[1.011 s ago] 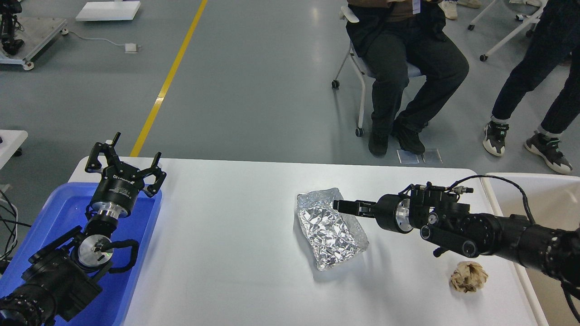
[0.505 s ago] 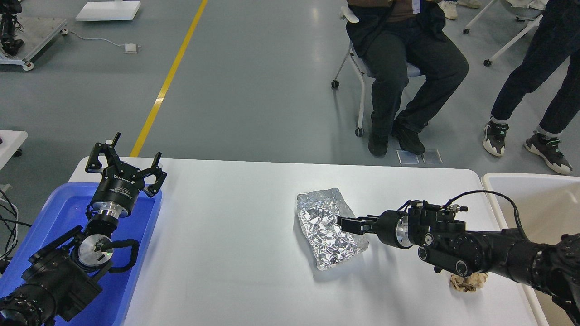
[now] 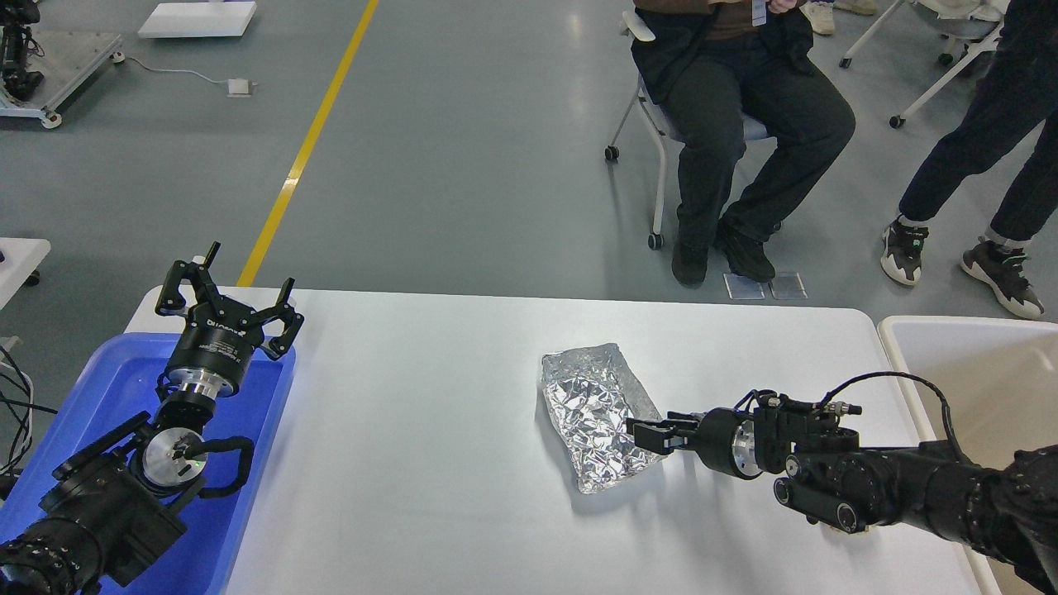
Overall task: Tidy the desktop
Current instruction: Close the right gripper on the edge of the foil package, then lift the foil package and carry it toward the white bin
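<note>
A crumpled foil packet [image 3: 600,417] lies right of centre on the white desktop [image 3: 430,463], the right gripper [image 3: 647,433] at its near right edge, fingers slightly parted. The left gripper [image 3: 227,289] hangs above the blue tray [image 3: 248,496], fingers spread.

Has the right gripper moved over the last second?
Yes. The right gripper has dropped nearer the camera along the foil packet's right edge, from its far corner to its near right side. The packet itself lies unmoved on the desktop.
</note>
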You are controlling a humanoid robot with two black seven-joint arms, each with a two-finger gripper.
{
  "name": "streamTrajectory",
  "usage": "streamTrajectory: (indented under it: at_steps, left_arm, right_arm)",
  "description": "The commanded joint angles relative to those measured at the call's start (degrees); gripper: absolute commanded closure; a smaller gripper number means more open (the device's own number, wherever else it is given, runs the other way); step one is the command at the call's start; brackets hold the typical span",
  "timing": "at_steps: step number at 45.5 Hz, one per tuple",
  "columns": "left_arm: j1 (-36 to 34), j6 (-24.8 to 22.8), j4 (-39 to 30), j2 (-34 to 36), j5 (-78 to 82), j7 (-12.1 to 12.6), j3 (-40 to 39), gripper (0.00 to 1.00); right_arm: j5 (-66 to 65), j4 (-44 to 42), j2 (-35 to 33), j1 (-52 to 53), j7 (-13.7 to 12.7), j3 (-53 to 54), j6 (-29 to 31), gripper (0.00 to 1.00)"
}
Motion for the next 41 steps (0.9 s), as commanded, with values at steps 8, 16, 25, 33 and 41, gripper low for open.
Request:
streamTrajectory:
  at_steps: [8, 16, 25, 33, 41]
  left_arm:
    - [0.0, 0.0, 0.0, -0.01, 0.02, 0.0, 0.0, 0.0]
    - [0.0, -0.09, 0.0, -0.01, -0.07, 0.0, 0.0, 0.0]
    - [0.0, 0.0, 0.0, 0.0, -0.07, 0.0, 0.0, 0.0]
    - [0.0, 0.0, 0.0, -0.01, 0.02, 0.0, 0.0, 0.0]
    - [0.0, 0.0, 0.0, -0.01, 0.02, 0.0, 0.0, 0.0]
  right_arm:
    - [-0.04, -3.1, 1.1, -1.63, 0.23, -1.84, -0.71, 1.0]
    - [0.05, -2.83, 1.02, -1.54, 0.32, -2.9, -1.06, 1.0]
    - [1.37, 1.46, -0.3, -0.31, 0.58, -0.8, -2.2, 1.0]
    - [3.74, 10.43, -5.22, 2.15, 0.49, 3.6, -1.94, 1.0]
    - [6.29, 17.46, -11.63, 6.28, 0.58, 3.69, -1.5, 1.0]
